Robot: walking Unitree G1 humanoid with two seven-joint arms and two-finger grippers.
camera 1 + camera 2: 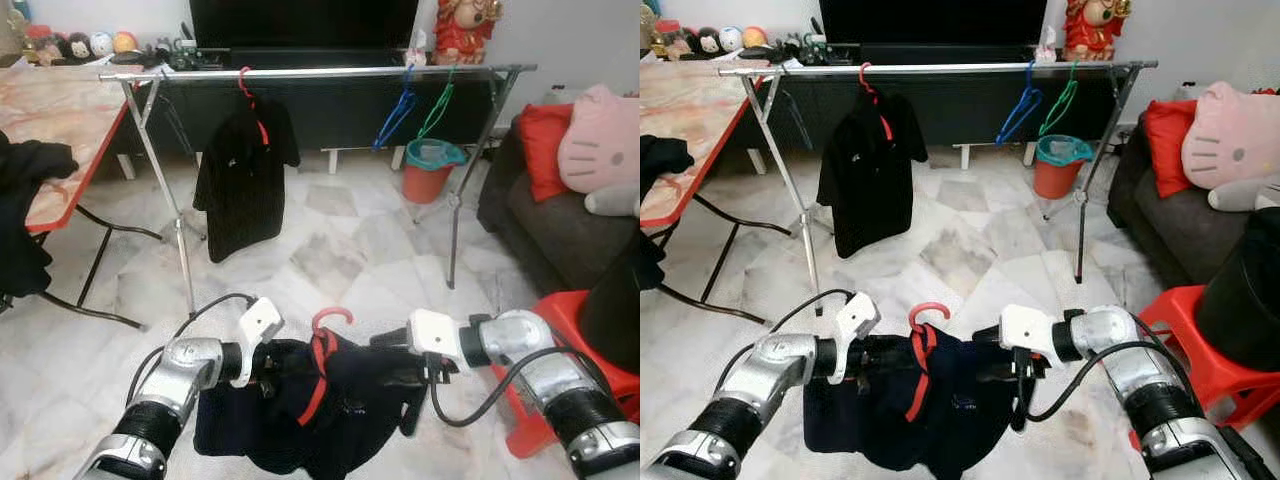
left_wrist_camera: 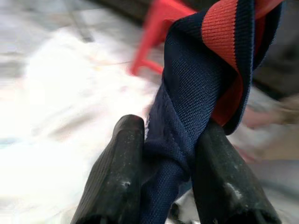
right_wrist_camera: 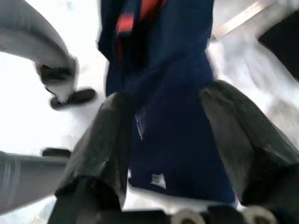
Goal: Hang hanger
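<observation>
Clamped on the shoulder of the navy shirt (image 2: 187,93), my left gripper (image 2: 163,154) has its two black fingers (image 2: 117,172) pinching the cloth just beside the red collar stripe. Across from it my right gripper (image 3: 163,135) holds the other shoulder, fingers set either side of the dark fabric. Between my arms the shirt hangs low over the marble floor (image 1: 330,250) on a red hanger (image 1: 325,325), whose hook stands up free at the neck. Ahead of me stands the metal clothes rail (image 1: 320,73), well apart from the shirt; a black shirt (image 1: 243,175) hangs on it, with a blue hanger (image 1: 396,115) and a green hanger (image 1: 438,108) farther along.
</observation>
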